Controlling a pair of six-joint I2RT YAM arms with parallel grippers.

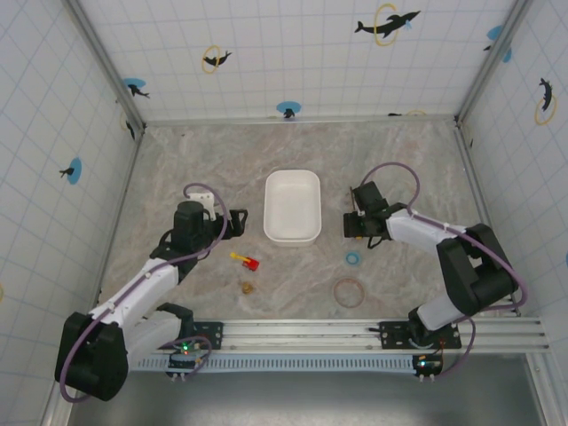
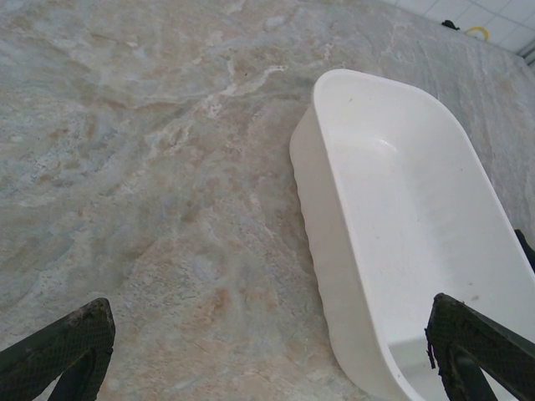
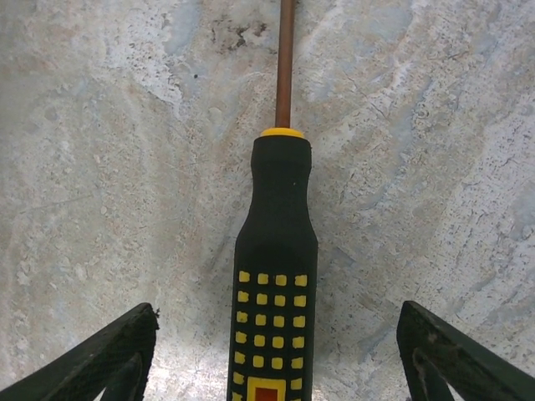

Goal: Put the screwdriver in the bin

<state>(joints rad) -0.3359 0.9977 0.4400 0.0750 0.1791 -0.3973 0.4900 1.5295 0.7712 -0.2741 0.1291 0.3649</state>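
Note:
The white bin (image 1: 291, 207) sits mid-table, and I see nothing in it. The screwdriver (image 3: 276, 276) lies flat on the marble, its black handle dotted with yellow squares and its thin shaft pointing away from the camera. My right gripper (image 3: 276, 368) is open astride the handle, one finger on each side, neither touching it. In the top view that gripper (image 1: 353, 224) sits just right of the bin and covers the tool. My left gripper (image 1: 238, 222) is open at the bin's left wall (image 2: 322, 217), with its right fingertip (image 2: 481, 351) over the bin's near corner.
A tiny red-and-yellow toy piece (image 1: 245, 260) and a small brown bit (image 1: 247, 287) lie in front of the bin. A blue ring (image 1: 353, 258) and a larger pink ring (image 1: 349, 291) lie near the right arm. Tiled walls enclose the table.

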